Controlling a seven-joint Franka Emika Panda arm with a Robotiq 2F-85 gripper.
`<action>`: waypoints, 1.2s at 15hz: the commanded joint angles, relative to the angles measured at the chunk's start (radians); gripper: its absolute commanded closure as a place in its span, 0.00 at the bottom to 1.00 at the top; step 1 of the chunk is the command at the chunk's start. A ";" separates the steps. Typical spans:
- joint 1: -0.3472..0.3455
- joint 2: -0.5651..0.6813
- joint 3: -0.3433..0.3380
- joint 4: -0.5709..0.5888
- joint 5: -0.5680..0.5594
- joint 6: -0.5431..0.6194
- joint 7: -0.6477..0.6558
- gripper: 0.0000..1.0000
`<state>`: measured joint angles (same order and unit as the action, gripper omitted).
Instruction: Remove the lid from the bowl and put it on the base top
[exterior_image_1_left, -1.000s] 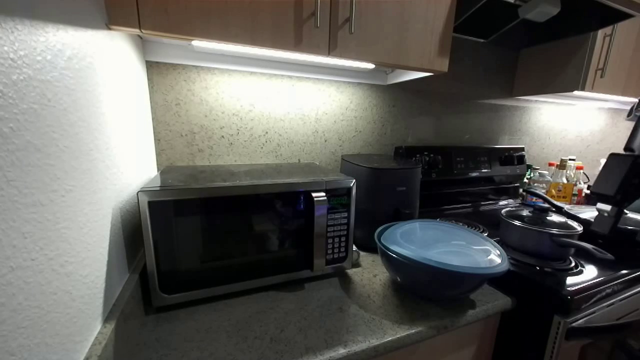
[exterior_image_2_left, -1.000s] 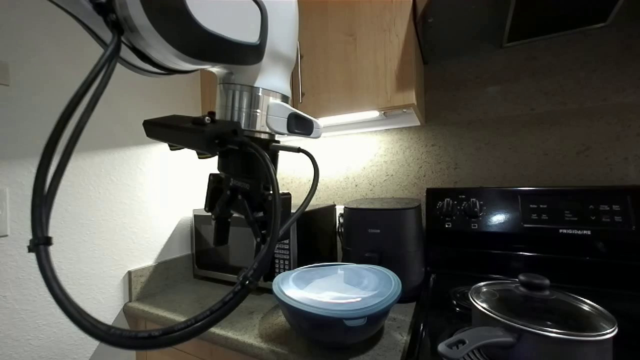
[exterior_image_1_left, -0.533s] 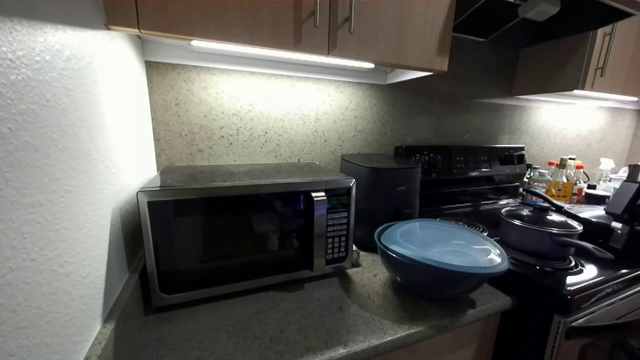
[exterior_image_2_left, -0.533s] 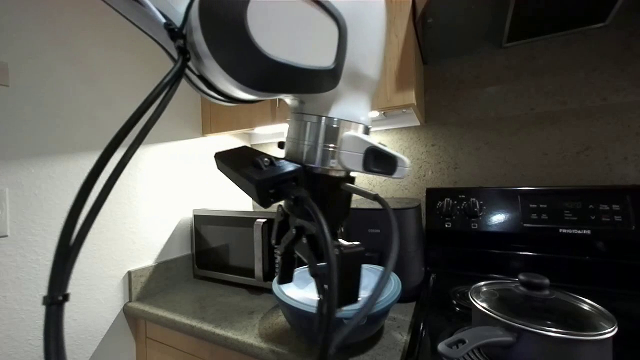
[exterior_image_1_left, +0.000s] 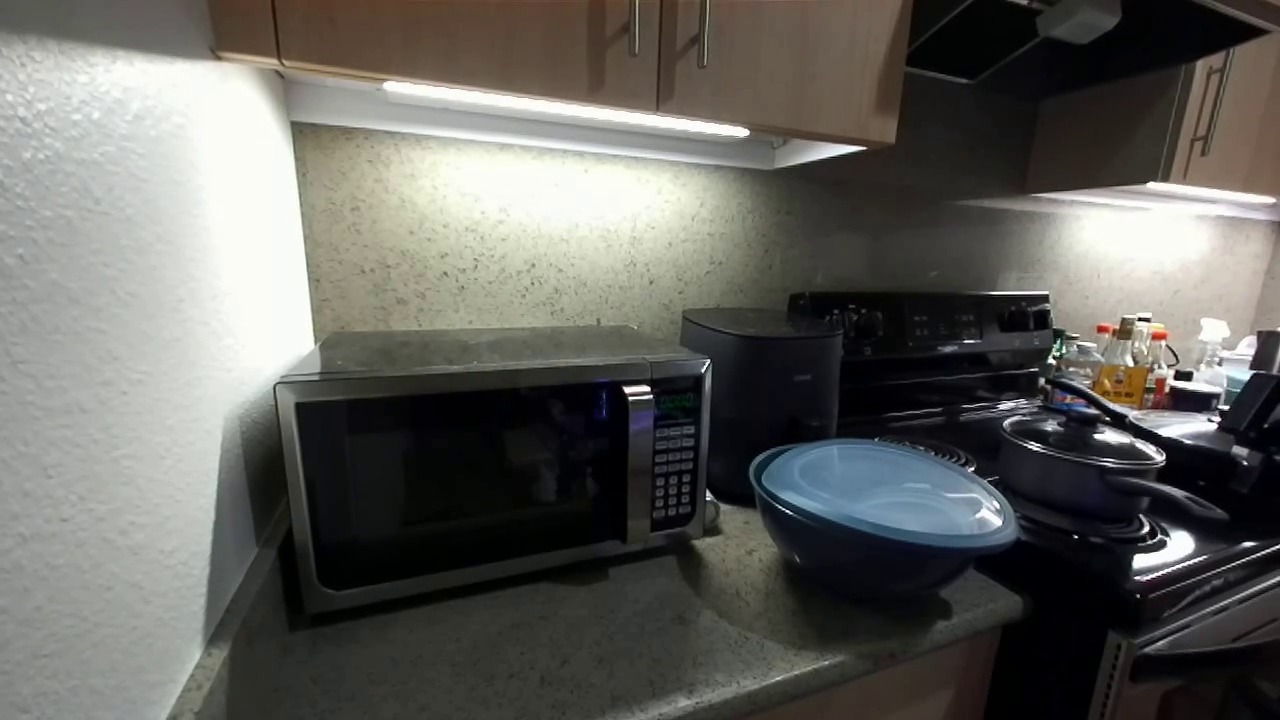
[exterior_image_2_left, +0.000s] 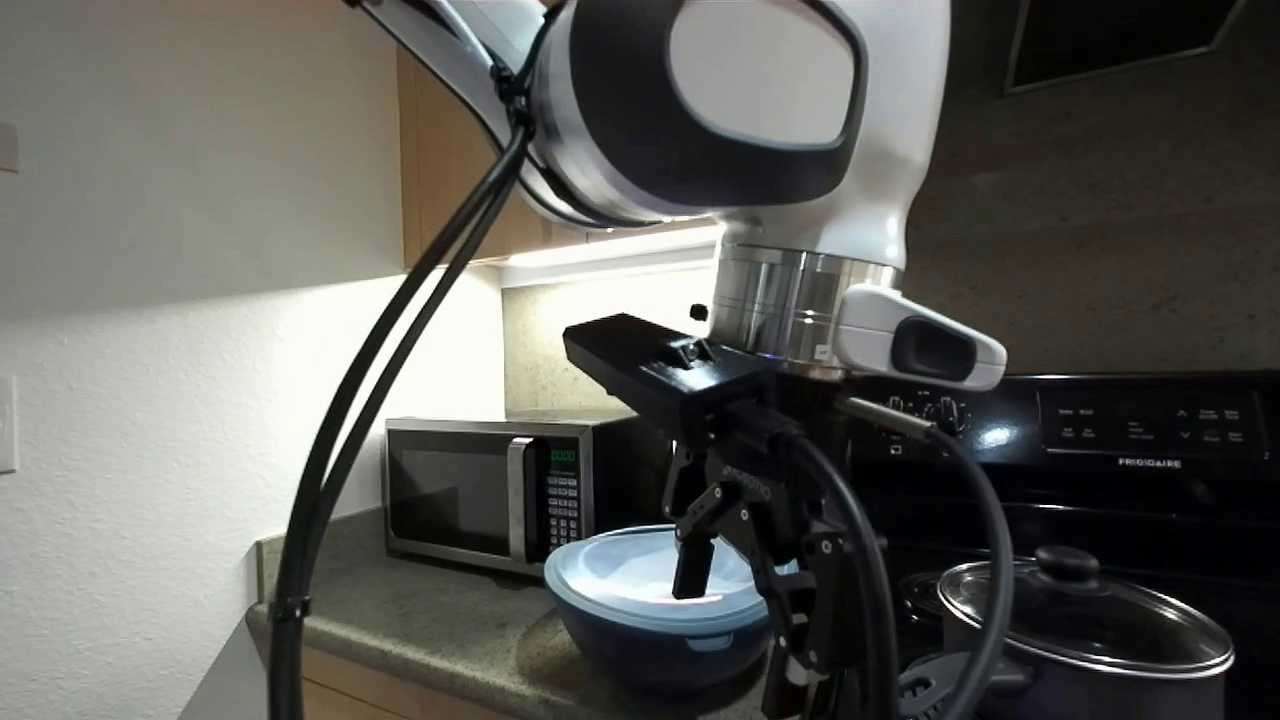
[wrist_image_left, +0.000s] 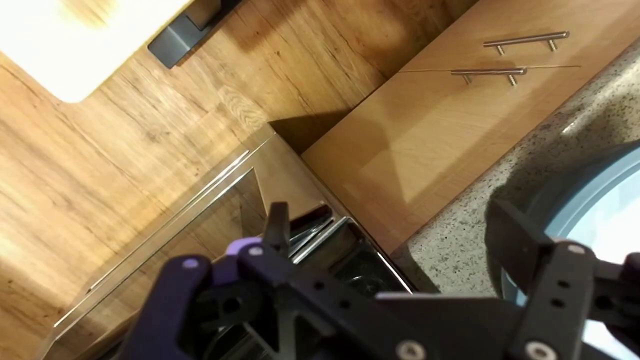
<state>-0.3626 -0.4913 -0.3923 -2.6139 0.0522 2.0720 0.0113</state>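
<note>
The translucent lid (exterior_image_1_left: 885, 485) lies on the blue bowl (exterior_image_1_left: 860, 565), slightly askew, with some bowl rim showing on the microwave side. Lid (exterior_image_2_left: 620, 580) and bowl (exterior_image_2_left: 640, 645) also show in an exterior view, partly behind my gripper (exterior_image_2_left: 738, 635). The bowl stands on the speckled countertop (exterior_image_1_left: 560, 650) near its front edge. My gripper is open and empty, pointing down, on the camera side of the bowl toward the stove. In the wrist view the fingers (wrist_image_left: 395, 232) are wide apart; one overlaps the lid edge (wrist_image_left: 600, 205) in the picture. No contact is visible.
A microwave (exterior_image_1_left: 480, 470) and a black air fryer (exterior_image_1_left: 765, 400) stand behind the bowl. The black stove (exterior_image_1_left: 930, 410) adjoins the countertop, with a lidded pot (exterior_image_1_left: 1075, 470) on it. Upper cabinets (exterior_image_1_left: 480, 45) hang above. The oven front (wrist_image_left: 210, 210) shows below the gripper.
The arm has moved steadily rightward and lower in an exterior view, from left of the bowl to its front right. The gripper stays open. Lid and bowl have not moved.
</note>
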 joint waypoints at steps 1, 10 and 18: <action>0.031 0.054 0.009 0.016 0.118 0.065 0.007 0.00; 0.109 0.529 0.019 0.234 0.380 0.260 0.011 0.00; 0.077 0.563 0.049 0.256 0.347 0.237 0.018 0.00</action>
<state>-0.2598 0.1146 -0.3739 -2.3277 0.3905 2.3208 0.0469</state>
